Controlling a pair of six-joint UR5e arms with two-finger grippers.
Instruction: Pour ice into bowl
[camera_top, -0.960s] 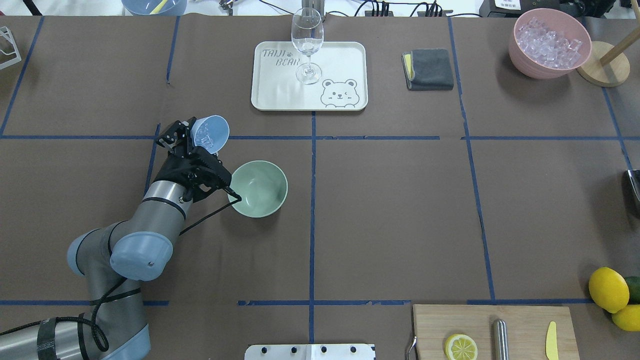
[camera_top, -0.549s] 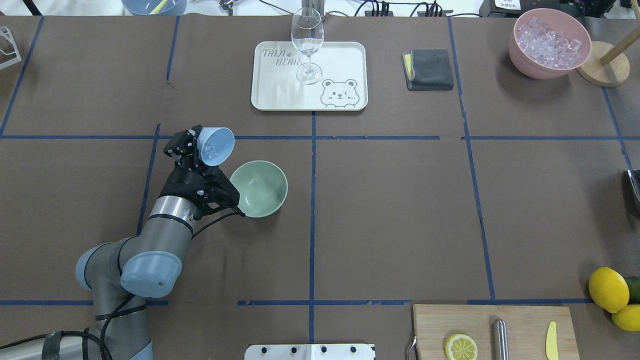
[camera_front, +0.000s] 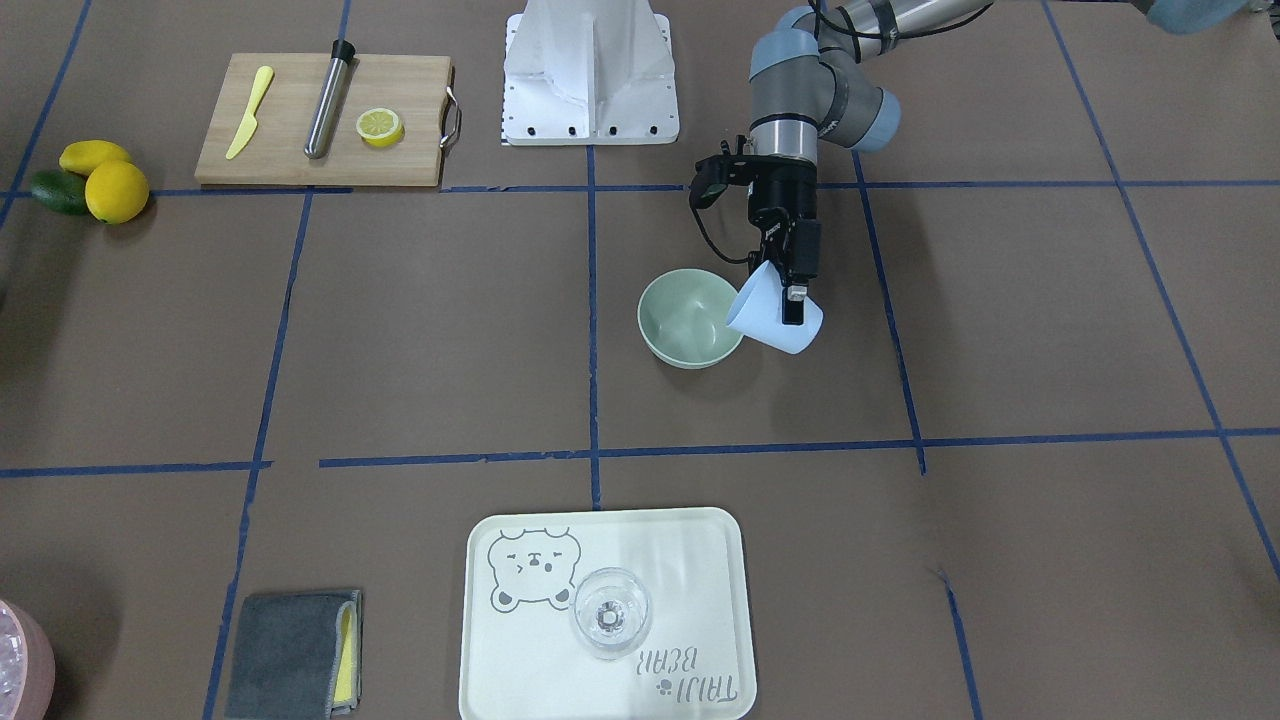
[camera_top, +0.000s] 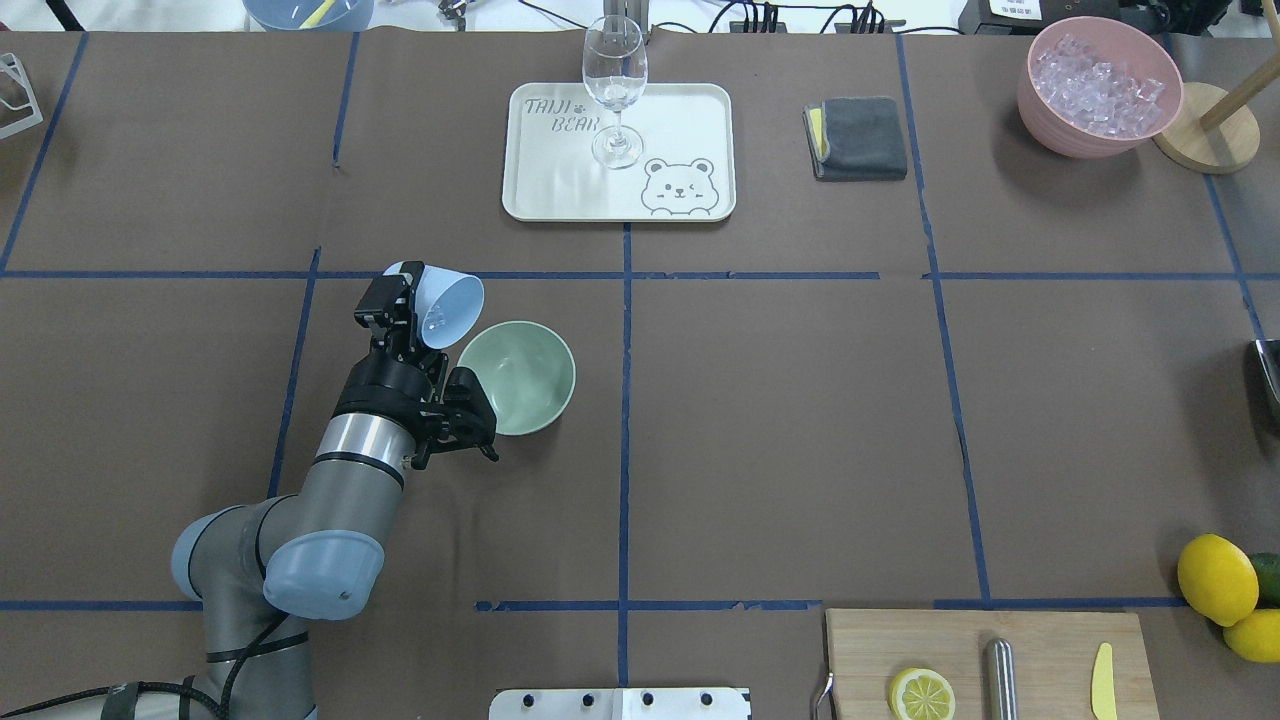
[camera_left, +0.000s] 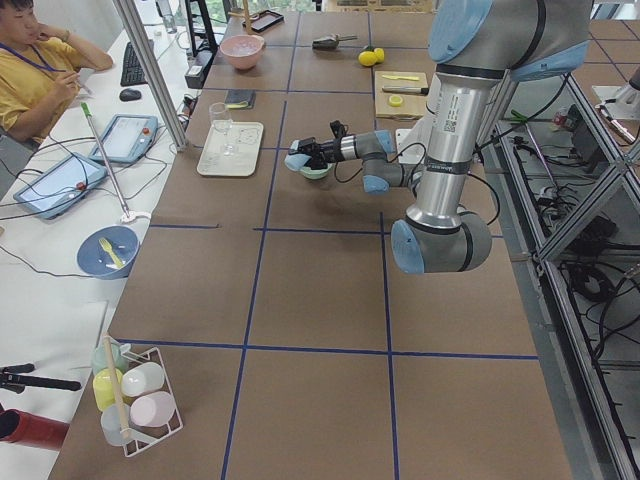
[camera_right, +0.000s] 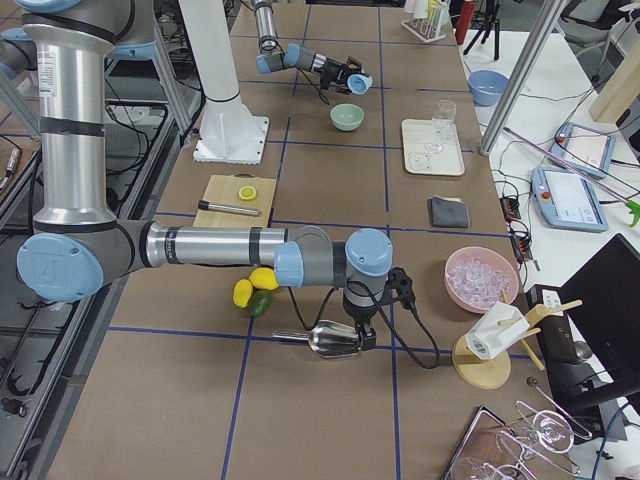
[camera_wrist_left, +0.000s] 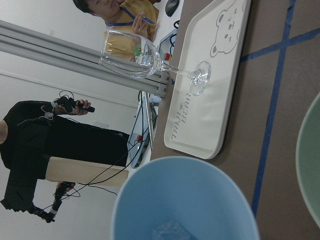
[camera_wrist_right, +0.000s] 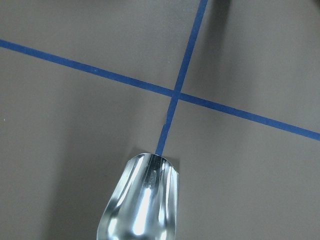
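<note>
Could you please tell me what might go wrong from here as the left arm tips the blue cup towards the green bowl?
1. The blue cup, held in the left gripper, tilts with its mouth near the rim of the bowl, not over its middle. The ice might therefore spill onto the table.
2. The cup's lip looks close to that rim, so tipping lower could nudge the bowl.
</note>
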